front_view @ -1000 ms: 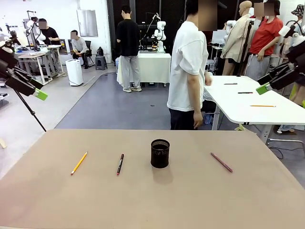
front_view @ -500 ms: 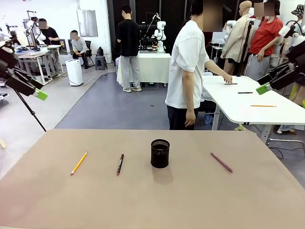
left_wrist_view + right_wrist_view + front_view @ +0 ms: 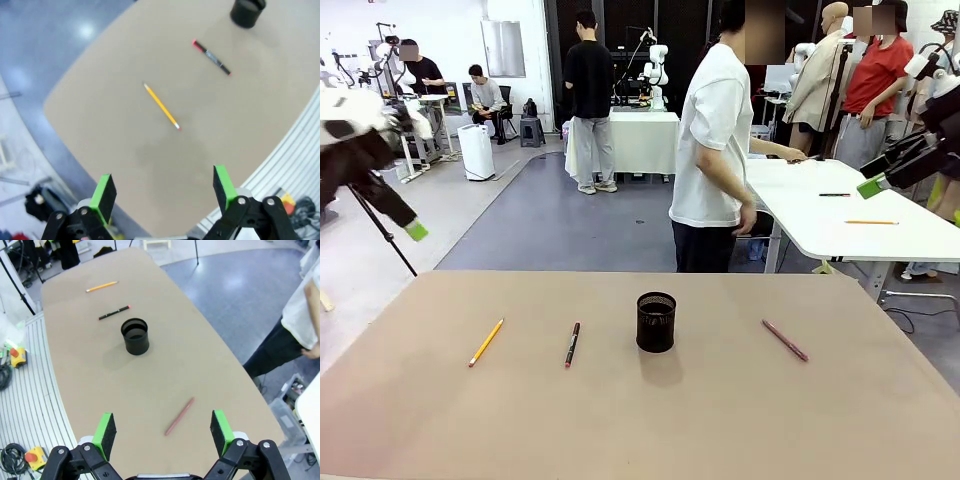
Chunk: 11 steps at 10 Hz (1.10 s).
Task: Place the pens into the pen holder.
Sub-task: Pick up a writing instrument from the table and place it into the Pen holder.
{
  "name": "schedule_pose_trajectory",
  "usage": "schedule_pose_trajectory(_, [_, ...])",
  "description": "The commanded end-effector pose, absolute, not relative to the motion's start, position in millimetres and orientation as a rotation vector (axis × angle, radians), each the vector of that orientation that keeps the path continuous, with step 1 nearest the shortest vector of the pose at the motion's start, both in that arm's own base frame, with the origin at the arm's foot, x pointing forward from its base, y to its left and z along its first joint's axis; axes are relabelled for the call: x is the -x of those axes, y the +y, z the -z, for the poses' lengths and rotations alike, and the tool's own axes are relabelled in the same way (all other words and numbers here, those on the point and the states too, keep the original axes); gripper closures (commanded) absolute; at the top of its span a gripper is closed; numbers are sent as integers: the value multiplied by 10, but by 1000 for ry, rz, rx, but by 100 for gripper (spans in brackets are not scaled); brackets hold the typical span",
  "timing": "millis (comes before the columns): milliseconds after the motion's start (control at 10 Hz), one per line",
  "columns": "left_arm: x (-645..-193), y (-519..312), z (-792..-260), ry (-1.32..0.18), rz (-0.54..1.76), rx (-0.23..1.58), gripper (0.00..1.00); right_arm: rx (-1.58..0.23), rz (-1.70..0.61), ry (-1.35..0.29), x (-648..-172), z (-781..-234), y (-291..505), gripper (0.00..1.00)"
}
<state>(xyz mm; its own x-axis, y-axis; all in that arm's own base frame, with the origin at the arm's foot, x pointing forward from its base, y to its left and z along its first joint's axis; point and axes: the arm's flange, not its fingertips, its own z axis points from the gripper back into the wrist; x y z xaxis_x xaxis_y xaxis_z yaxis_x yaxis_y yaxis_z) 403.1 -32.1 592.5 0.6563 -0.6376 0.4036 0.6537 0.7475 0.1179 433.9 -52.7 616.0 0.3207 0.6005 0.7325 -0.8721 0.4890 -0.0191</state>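
Note:
Three pens lie apart on the tan table (image 3: 640,420). The yellow-orange pencil (image 3: 486,342) is at the left, the black pen with red ends (image 3: 572,343) beside it, and the pinkish-red pen (image 3: 785,340) at the right. Between them stands the black mesh pen holder (image 3: 656,321), upright and empty. My left gripper (image 3: 412,229) hangs high off the table's left edge, open (image 3: 165,187), looking down on the pencil (image 3: 161,106) and black pen (image 3: 211,57). My right gripper (image 3: 875,176) is high at the right, open (image 3: 162,430), above the pinkish-red pen (image 3: 179,416) and holder (image 3: 135,336).
A person in a white shirt (image 3: 715,140) stands just beyond the table's far edge, reaching toward a white table (image 3: 860,225) at the back right. A black tripod leg (image 3: 382,232) slants down at the left.
My left arm has swung, now blurred, with its green pad lower and slightly to the right. The person has turned and shifted their arms. The right arm, pens and holder are unmoved.

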Motion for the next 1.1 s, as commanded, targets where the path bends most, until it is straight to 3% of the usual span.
schedule_pose_trajectory(0, [-4069, -599, -5821, -289, 574, 91, 0, -423, -1003, -763, -4328, -6177, -516, 0])
schedule_pose_trajectory(100, [-4127, -699, -5634, -255, 502, 145, 0, -423, -1003, -763, -4328, -6177, -516, 0])
schedule_pose_trajectory(500, [-4331, -977, -5065, -254, 391, 67, 0, -423, -1003, -763, -4328, -6177, -516, 0])
schedule_pose_trajectory(600, [-4329, -967, -5015, -251, 466, 96, 0, -423, -1003, -763, -4328, -6177, -516, 0])
schedule_pose_trajectory(1000, [-4315, -956, -5126, -225, 408, 89, 0, -423, -1003, -763, -4328, -6177, -516, 0])
